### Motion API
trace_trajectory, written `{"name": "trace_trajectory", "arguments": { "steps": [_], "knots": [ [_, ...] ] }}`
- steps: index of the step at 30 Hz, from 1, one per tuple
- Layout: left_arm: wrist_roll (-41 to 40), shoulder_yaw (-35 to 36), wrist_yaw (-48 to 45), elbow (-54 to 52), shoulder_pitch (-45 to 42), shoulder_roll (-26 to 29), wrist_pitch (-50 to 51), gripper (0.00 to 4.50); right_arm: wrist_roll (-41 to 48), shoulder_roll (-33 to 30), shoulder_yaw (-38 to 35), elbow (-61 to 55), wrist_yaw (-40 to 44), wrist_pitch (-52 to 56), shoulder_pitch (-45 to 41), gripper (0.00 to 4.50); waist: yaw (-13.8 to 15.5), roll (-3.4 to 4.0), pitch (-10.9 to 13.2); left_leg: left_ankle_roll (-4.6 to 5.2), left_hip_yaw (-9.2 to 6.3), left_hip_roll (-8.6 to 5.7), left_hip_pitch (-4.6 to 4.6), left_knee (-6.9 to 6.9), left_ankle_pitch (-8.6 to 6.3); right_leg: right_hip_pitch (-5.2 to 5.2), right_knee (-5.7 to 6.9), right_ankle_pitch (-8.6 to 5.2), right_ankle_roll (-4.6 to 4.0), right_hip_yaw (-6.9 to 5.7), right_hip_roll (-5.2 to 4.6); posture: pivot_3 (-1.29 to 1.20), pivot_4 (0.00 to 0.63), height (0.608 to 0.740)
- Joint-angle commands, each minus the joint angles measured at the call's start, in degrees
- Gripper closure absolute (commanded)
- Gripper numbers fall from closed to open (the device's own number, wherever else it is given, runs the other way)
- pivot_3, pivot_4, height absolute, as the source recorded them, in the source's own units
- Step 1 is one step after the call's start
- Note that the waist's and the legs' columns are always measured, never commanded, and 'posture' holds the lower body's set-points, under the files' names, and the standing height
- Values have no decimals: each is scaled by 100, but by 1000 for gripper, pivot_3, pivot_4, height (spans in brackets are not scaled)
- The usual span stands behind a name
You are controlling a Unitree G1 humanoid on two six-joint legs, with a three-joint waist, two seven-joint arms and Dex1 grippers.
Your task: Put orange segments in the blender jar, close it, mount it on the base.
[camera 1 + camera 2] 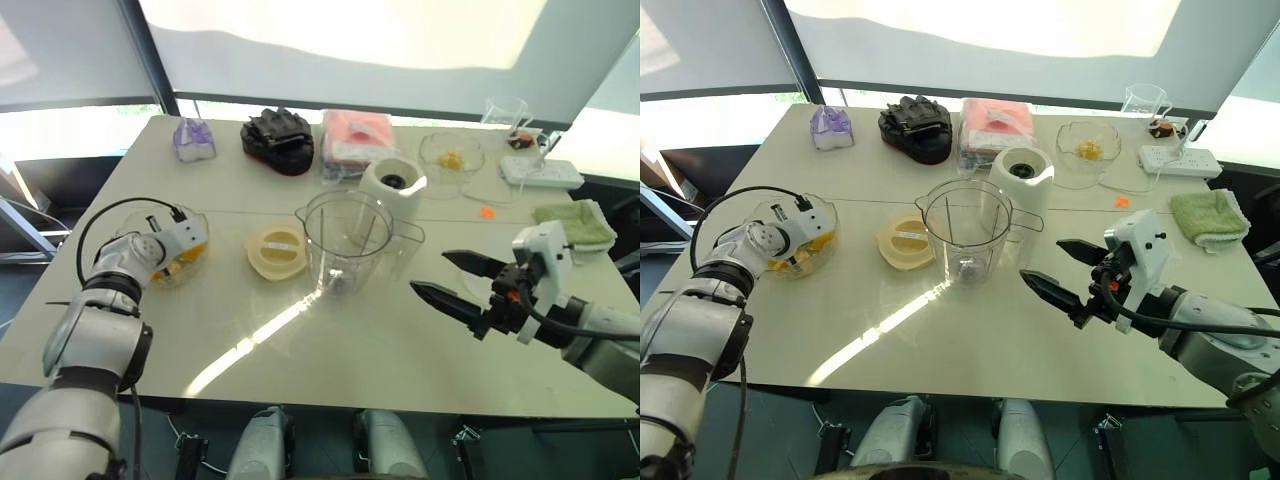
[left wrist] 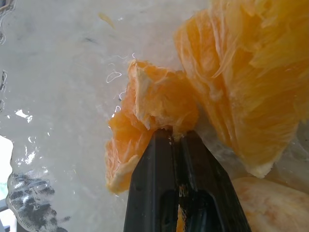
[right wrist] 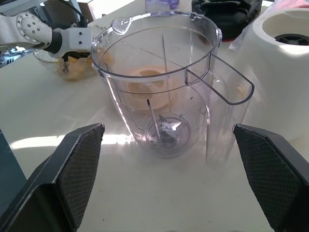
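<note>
left gripper [image 2: 176,137] down inside a clear glass bowl [image 1: 768,222] near the left table edge, fingers [image 2: 154,169] pressed together and pinching one of the orange segments [image 2: 154,108] at its edge. more segments lying just beside in the same bowl, one large wedge touching the pinched piece. bowl resting on the pale table [image 1: 330,360].

right gripper [image 1: 452,278] held above the table on the right side, jaws spread wide apart, nothing between them, aimed toward the blender jar [image 1: 348,245].

blender jar upright at table centre, uncovered, side handle turned toward the right, metal blades visible at its bottom, no fruit inside. base [image 1: 394,185] standing just behind the jar toward the right, dark socket facing up, nothing mounted on it. flat round cream lid [image 1: 275,250] lying on the table just left of the jar, between jar and bowl.

along the far edge: small purple-tinted item [image 1: 194,140], black object [image 1: 278,140], pink packet [image 1: 356,140], second glass bowl with a small yellow bit [image 1: 452,157], clear measuring cup [image 1: 505,112], white power strip [image 1: 541,172]. green cloth [image 1: 575,222] at the right edge. small orange scrap [image 1: 487,212] on the table near the cloth.
</note>
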Motion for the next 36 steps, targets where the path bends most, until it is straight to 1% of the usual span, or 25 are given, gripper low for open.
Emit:
{"name": "trace_trajectory", "arguments": {
  "steps": [1,5,10,13,15,18,22,27,29,32,34,36],
  "knots": [
    [101,-88,113,161,122,32,46,4431,-10,-25,-100,-82,-5,-41,-90,0,-2,-1,0,0,0,0,0,0,0,0,0,0,0,0,0,0,150,740],
    [139,-96,409,66,-150,244,13,4431,-45,2,-68,-74,-3,-58,-105,0,-10,-14,8,0,0,1,-2,-1,0,-2,-1,0,0,0,0,0,150,740],
    [36,7,363,-223,-407,607,-277,4431,-115,69,33,-60,-3,-77,-136,0,3,-50,28,0,-6,3,-40,-1,0,-34,-4,4,7,-4,1,0,150,740],
    [-381,363,-50,-612,-437,919,-511,4431,-162,110,123,-7,20,-86,-204,0,10,-51,29,0,-6,0,-74,0,0,-59,-15,12,19,-7,-3,0,150,740],
    [-694,610,-343,-881,-346,1080,-617,4431,-219,144,199,37,52,-91,-257,0,10,-51,29,2,-6,-2,-81,0,-1,-63,-19,12,18,-9,-6,0,150,740],
    [-1354,1069,-1262,-1765,97,1466,-595,4431,-315,201,338,139,132,-101,-370,0,-2,-50,28,8,-2,-3,-82,-1,-5,-63,-24,11,18,-10,-9,0,150,740],
    [-1977,1482,-2112,-3037,781,1840,-66,4431,-422,215,406,261,276,-89,-445,0,-24,-49,29,10,2,-3,-81,-2,-6,-65,-24,10,15,-8,-10,0,150,740],
    [-2688,1966,-3106,-4761,1991,2430,748,4431,-640,122,276,457,612,-132,-335,0,-14,-48,29,9,-3,1,-77,-2,-5,-63,-18,-1,-5,-8,-8,0,150,740],
    [-2878,2107,-3212,-5161,2208,2522,1079,4431,-755,135,277,531,697,-164,-345,0,-9,-47,29,8,-2,1,-76,-2,-5,-63,-19,-2,-6,-7,-8,0,150,740],
    [-3103,2376,-3011,-5245,2116,2467,1545,4431,-882,192,298,554,787,-197,-344,0,37,-47,29,7,-8,-1,-76,2,-4,-57,-21,-2,-7,-10,-8,0,150,740],
    [-3437,2671,-2911,-5075,1988,2347,1912,4431,-956,225,321,561,813,-216,-371,0,20,-47,29,6,-9,-2,-75,2,-4,-55,-23,-2,-7,-10,-6,0,150,740],
    [-3708,2949,-2912,-4639,1929,2317,2055,4431,-1011,236,321,553,857,-231,-404,0,2,-47,29,7,-8,-2,-75,3,-3,-54,-23,-2,-5,-10,-2,0,150,740]
  ]
}}
